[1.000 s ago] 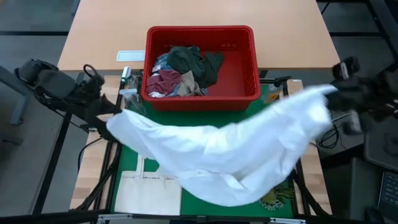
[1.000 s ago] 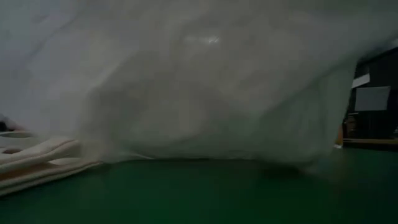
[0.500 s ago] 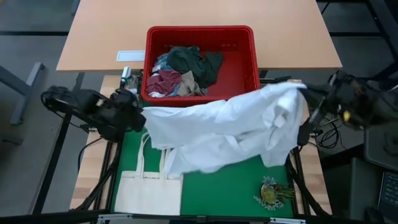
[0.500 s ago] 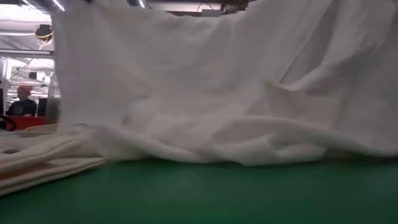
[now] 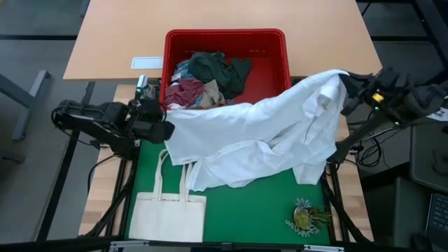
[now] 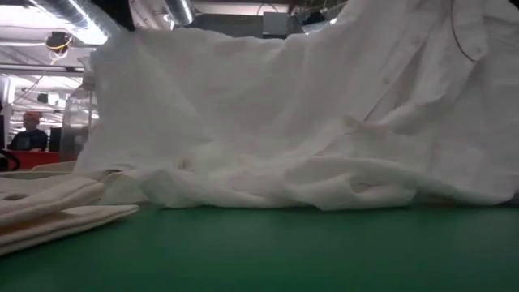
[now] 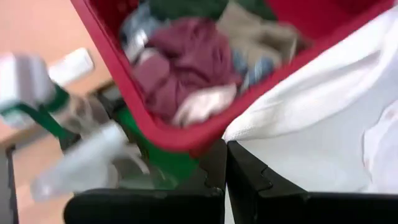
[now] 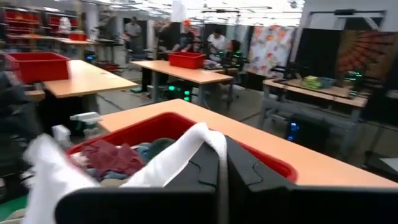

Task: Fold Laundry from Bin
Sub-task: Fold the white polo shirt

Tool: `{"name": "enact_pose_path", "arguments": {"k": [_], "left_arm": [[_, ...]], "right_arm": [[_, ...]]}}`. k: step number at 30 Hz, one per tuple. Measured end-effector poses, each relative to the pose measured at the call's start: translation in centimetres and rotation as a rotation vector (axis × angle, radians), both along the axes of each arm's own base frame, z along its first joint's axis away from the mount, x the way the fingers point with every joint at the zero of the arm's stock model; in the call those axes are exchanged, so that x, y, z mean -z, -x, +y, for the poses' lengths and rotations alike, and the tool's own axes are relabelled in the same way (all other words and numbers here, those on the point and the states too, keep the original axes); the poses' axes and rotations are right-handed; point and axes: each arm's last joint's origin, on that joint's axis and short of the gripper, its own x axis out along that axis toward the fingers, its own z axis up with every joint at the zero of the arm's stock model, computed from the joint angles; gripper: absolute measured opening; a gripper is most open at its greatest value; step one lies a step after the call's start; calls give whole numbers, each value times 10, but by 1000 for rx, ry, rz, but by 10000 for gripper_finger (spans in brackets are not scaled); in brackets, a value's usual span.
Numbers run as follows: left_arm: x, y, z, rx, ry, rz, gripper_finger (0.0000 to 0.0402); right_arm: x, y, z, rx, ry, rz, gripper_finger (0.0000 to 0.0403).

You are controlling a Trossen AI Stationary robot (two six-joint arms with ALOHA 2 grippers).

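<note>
A large white garment (image 5: 259, 143) stretches across the green mat (image 5: 266, 210) between my two grippers. My left gripper (image 5: 166, 130) is shut on its left end, close to the near left corner of the red bin (image 5: 283, 77). My right gripper (image 5: 344, 87) is shut on its raised right end, beside the bin's right side. The garment's lower part (image 6: 284, 191) lies crumpled on the mat. In the bin lie more laundry pieces, among them dark green cloth (image 5: 217, 70) and maroon cloth (image 5: 183, 91). My left gripper pinches the white garment's left edge (image 7: 249, 132) between its two shut fingers, slanting down from the table's left side. From there the cloth runs off to the right and sags onto the mat. My right gripper pinches the garment's upper right end (image 8: 200, 140) between its shut fingers, coming level from the table's right side. The cloth drapes over one finger (image 8: 205, 165) and hangs down from it toward the mat.
A flat white tote bag (image 5: 168, 217) lies on the mat's near left part, its handles toward the garment. A small pineapple-like object (image 5: 306, 217) sits near the right front. Beyond the bin is a bare wooden tabletop (image 5: 224, 17). People stand in the room behind.
Both grippers have sunk and gone toward the far edge, the left one also toward the table's middle. The white garment, which hung spread over the tote bag and the near mat, has swung toward the bin. Its lower part now lies on the mat and the tote bag is uncovered.
</note>
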Motion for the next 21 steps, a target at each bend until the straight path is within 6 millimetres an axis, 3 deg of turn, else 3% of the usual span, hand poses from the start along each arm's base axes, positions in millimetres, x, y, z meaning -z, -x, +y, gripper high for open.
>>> {"name": "enact_pose_path", "arguments": {"k": [8,21], "left_arm": [[-37,8,9,-24,-88,-106,0],[-38,9,26,-128,-87,-104,0]], "right_arm": [[-5,-1,-5,44,22,11,3],[-22,-5,-15,118,154,51,3]]}}
